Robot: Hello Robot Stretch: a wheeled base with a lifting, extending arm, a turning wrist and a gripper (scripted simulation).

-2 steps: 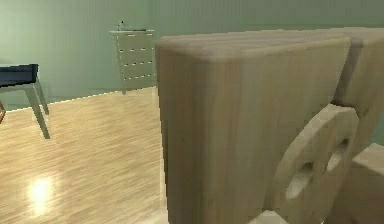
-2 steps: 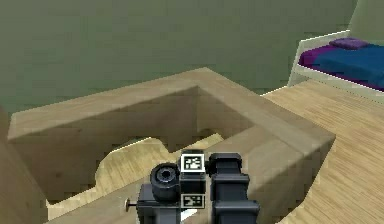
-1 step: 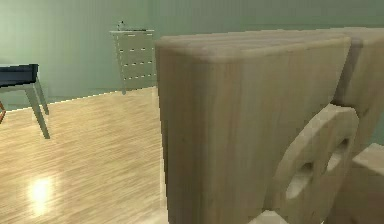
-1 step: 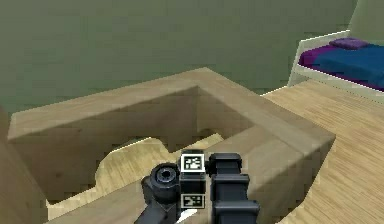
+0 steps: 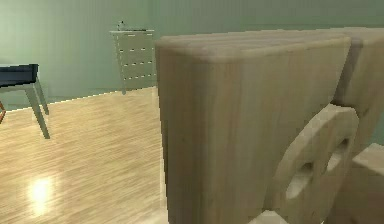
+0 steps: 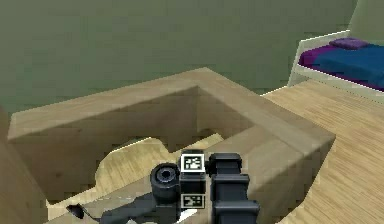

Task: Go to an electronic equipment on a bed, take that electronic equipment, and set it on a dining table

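One gripper [image 6: 120, 205] sits well apart from the bed [image 6: 345, 62]; its grip state cannot be told. Device likely light, stiff, slick: take its edges.

Bed [image 6: 348, 62] cut off at right edge; tool [image 6: 88, 209] far end indistinct.

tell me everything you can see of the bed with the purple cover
The low white-framed bed with a purple and blue cover sits at the arm side view's upper right, cut by the picture's edge. Its side looks white; the cover lies flat, blue toward the near edge. A purple pillow rests on it. It stands on the light wooden floor, next to the grey-green wall.
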